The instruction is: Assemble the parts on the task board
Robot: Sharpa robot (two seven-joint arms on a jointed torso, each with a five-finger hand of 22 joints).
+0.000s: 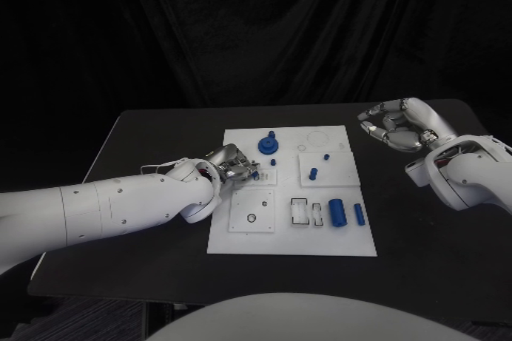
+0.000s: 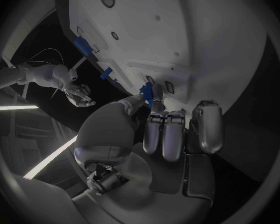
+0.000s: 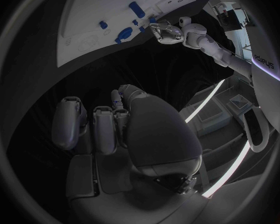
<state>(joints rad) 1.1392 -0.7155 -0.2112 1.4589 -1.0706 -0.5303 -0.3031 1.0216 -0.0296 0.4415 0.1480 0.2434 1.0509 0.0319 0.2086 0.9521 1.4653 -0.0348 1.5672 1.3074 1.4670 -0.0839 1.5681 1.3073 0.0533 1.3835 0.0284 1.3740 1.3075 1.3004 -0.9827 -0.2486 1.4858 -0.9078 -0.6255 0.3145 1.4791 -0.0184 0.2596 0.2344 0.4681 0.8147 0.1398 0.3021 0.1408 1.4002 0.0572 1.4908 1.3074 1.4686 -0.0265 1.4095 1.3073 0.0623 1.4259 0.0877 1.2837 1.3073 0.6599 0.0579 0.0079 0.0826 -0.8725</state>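
Task board, a white flat rectangular plate [image 1: 291,241], lies mid-table on the black table [image 1: 139,134], long side running away from the robot. Nearest row on the board: a raised white tile with a small dark ring hole [image 1: 251,217], then two narrow rectangular slots [image 1: 307,211], then a blue cylinder part [image 1: 337,212] lying flat and a thinner blue rod part [image 1: 359,214] just beside it toward the right edge. Slots look unfilled from the head view, though hard to be sure. Middle row: left hand [image 1: 237,166] sits over the left tile, thumb and a finger closed on a small blue peg part [image 2: 147,94]; the left wrist view shows the peg tip right at the board surface by a pair of small slots. Judgement: insertion step underway. To do it well, keep the peg square to the board, line it with the hole before pushing, press straight down, and release only once seated; a tilt could jam it or skid it off. Right tile carries two short blue upright pegs [image 1: 314,174]. Far row: a blue round gear-like part with a stem [image 1: 268,144] stands on the board, with faint circular recesses [image 1: 317,140] beside it, apparently unfilled. Right hand [image 1: 397,124] hovers off the board's far right corner, fingers curled in, holding nothing, well apart from any part.
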